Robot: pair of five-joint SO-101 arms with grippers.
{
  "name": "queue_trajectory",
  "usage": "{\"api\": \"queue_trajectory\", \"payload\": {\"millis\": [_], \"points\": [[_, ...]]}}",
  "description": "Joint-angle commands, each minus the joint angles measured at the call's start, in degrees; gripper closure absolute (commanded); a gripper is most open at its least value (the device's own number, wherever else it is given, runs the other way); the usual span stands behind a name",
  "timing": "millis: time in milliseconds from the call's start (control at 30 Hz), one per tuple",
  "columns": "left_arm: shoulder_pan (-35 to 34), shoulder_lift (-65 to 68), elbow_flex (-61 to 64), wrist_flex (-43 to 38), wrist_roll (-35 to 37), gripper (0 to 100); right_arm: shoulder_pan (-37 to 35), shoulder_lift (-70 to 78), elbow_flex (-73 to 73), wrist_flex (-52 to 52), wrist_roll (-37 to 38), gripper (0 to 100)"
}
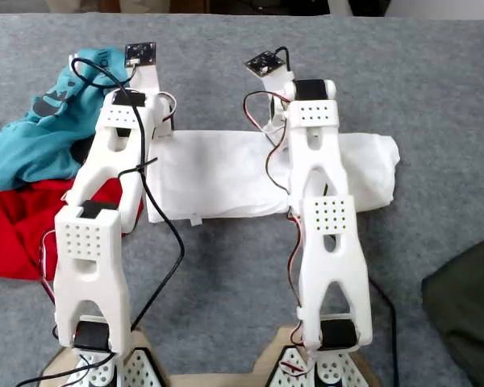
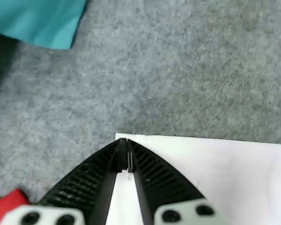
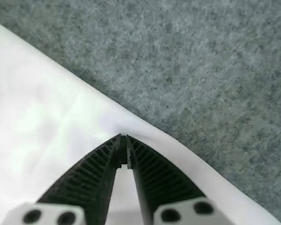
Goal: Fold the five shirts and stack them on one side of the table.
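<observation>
**Both jaws sit shut at the white shirt's far edge, the left about to open**

Closest to us, the left jaws are clenched, their tips meeting right on a corner of the white shirt (image 2: 215, 178). The right jaws are shut on top of the same shirt, near its edge, where the cloth lies smooth. The shirt lies flat on the grey bench (image 1: 226, 274) as a long band. It stretches between the two pairs of jaws and runs on past the right jaws to a rumpled end. Outward of the left jaws a teal shirt (image 1: 40, 145) lies bunched, with a red shirt (image 1: 24, 226) behind them, partly under the left arm. A dark green garment (image 1: 468, 298) lies well apart, behind and outward of the right jaws.

We judge the white shirt to be mid-fold: it is narrowed into a band, and only the left jaws sit at its far corner. The next move calls for opening the left jaws and moving both arms off, leaving the shirt flat. That edge then has to travel back toward the arm bases and settle over the near edge without the corner slipping free. Nothing looks stacked yet, so most of the task lies ahead.
</observation>
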State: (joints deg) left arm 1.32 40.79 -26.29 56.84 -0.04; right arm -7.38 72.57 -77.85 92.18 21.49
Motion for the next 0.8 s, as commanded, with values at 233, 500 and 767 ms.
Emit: {"api": "queue_trajectory", "payload": {"millis": [233, 500, 767], "points": [[-0.5, -5.8, -18.3, 24.4, -5.2, 85, 1.8, -1.1, -17.1, 6.2, -3.8, 99.3], [-3.2, -5.7, -20.7, 36.8, -13.7, 88, 3.6, -3.3, -17.6, 7.0, -4.0, 99.3], [-3.9, -6.3, -8.9, 34.2, -13.7, 86, 3.6, -2.4, -17.6, 6.6, -4.0, 99.3]]}}
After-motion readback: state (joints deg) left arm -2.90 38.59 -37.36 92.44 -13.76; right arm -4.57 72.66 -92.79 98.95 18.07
